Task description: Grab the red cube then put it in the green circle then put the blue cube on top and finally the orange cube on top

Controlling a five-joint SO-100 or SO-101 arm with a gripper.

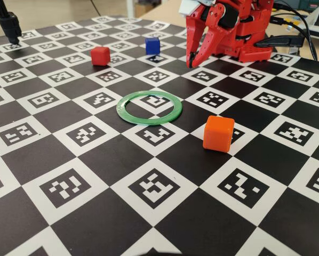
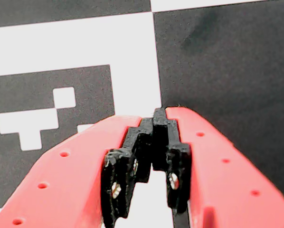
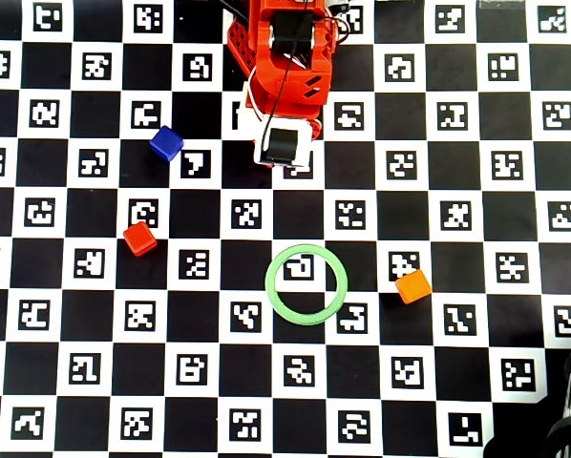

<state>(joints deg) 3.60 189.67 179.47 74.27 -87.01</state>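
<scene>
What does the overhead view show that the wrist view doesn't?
Only the overhead view shows the red cube, blue cube, orange cube and empty green circle, all apart from one another, plus the arm's body. Only the wrist view shows the gripper up close, its tips closed together with nothing between them. Both show the checkered marker board.

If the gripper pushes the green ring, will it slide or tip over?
The green circle lies flat and thin on the board, so it would probably slide, not tip. Its hollow, thin shape suggests it is light, and perhaps hard to pinch from above.
</scene>
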